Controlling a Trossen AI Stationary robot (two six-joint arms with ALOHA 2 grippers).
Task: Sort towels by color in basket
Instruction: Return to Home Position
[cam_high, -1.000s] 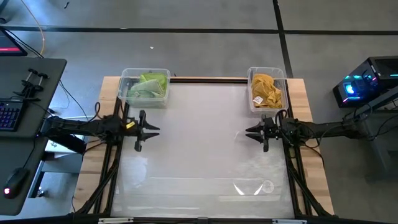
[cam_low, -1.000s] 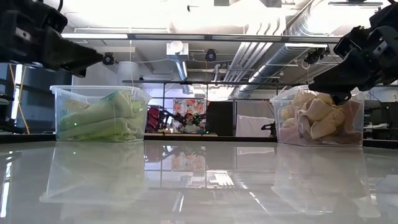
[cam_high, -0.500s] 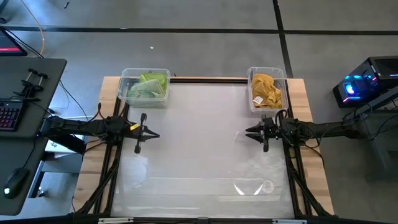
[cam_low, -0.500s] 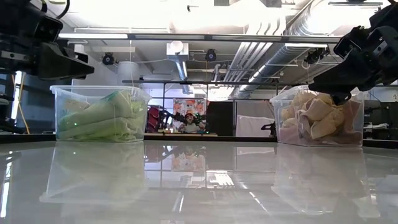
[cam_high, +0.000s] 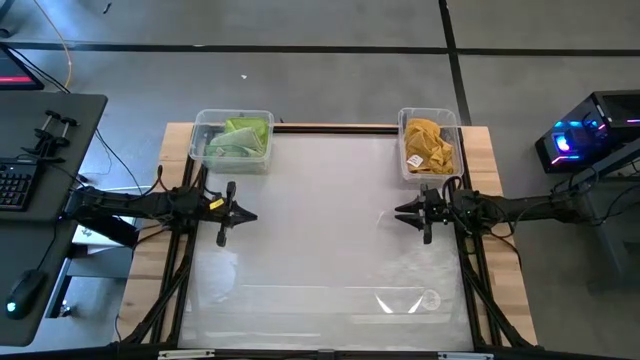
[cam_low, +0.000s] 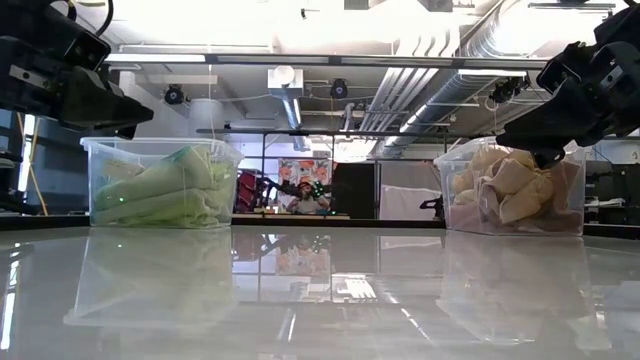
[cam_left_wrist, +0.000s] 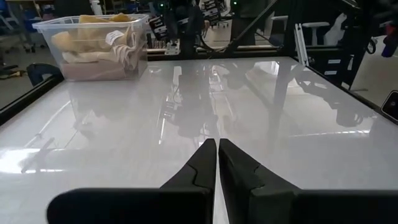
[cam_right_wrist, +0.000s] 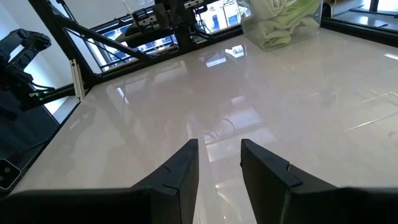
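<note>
High view puts every towel in a container: the green towels (cam_high: 240, 137) lie heaped in the left bin (cam_high: 197, 141) at the table's (cam_high: 320, 240) back left corner, and the yellow towels (cam_high: 427, 143) fill the right bin (cam_high: 403, 152) at the back right corner. Both bins are of clear plastic and stand well apart, with the glossy white top bare between them. From table height the green towels (cam_low: 150, 190) show as long, soft folds pressed against the wall of their bin, while the other bin holds bunched mustard and paler tan folds, with a dusty pink one low at its side. The left gripper (cam_high: 246, 216) hovers over the table near the left edge, about halfway along it, pointing inward; its own wrist camera shows its two fingers brought together, with nothing between them. The right gripper (cam_high: 401, 213) hangs opposite near the right edge, also pointing inward, with its fingers a little apart and holding nothing.
</note>
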